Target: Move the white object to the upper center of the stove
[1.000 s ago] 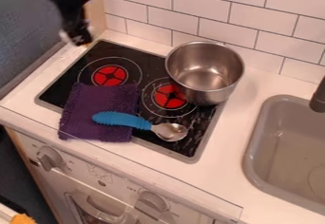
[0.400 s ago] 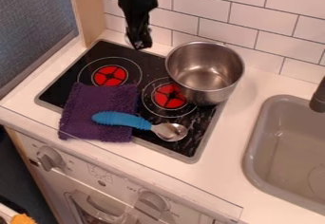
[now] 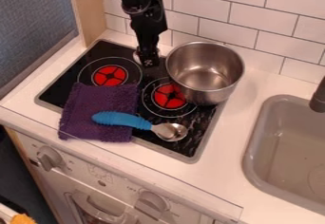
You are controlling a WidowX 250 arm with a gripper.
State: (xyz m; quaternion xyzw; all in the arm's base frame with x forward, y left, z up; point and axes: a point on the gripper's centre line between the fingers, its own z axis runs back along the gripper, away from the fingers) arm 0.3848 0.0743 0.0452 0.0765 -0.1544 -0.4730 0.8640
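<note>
In the camera view, the black gripper (image 3: 148, 63) hangs over the top middle of the stove (image 3: 61, 86), near the silver pot (image 3: 206, 78). A little whitish thing (image 3: 136, 56) peeks out beside it. I can't tell if the partly open gripper is holding it.

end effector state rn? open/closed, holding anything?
End effector: over the back of the stove, left of the pot in view; partly open; can't be told whether it holds anything.
</note>
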